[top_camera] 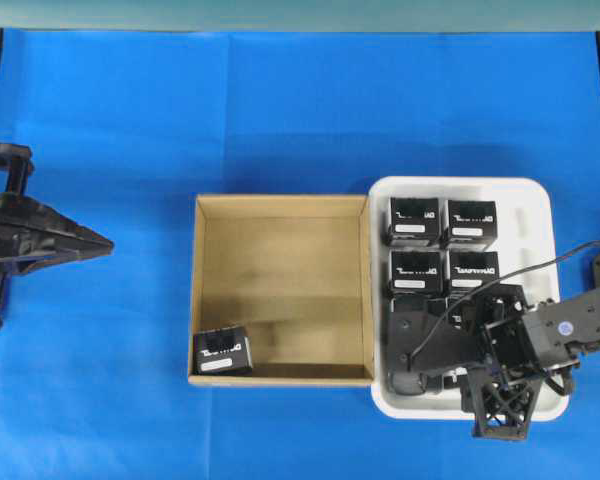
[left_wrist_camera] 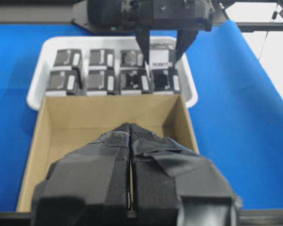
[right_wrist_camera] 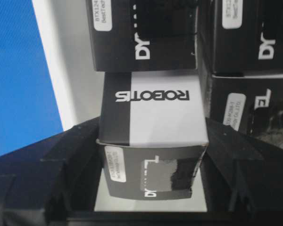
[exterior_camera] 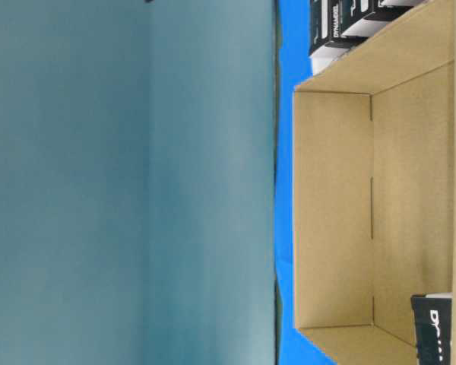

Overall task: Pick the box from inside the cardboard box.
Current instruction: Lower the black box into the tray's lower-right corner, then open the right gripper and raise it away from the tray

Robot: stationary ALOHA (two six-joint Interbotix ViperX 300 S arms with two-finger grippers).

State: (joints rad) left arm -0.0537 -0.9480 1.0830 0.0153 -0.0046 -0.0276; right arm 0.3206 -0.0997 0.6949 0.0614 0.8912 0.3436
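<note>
The cardboard box [top_camera: 280,204] sits mid-table and holds one small black box [top_camera: 223,352] in its near-left corner. That box also shows in the table-level view [exterior_camera: 441,327]. My left gripper [top_camera: 105,245] is shut and empty, left of the carton and apart from it. In the left wrist view its tips [left_wrist_camera: 130,126] hide that box. My right gripper [top_camera: 477,342] is over the white tray [top_camera: 540,197]. It is shut on another black box [right_wrist_camera: 153,122] marked ROBOTIS, with a finger [right_wrist_camera: 80,146] against each side.
The white tray holds several identical black boxes [top_camera: 415,222] in two columns, right beside the carton's right wall. It also shows in the left wrist view [left_wrist_camera: 41,63]. Blue cloth [top_camera: 280,110] covers the table. The carton's tan floor [left_wrist_camera: 108,110] is otherwise bare.
</note>
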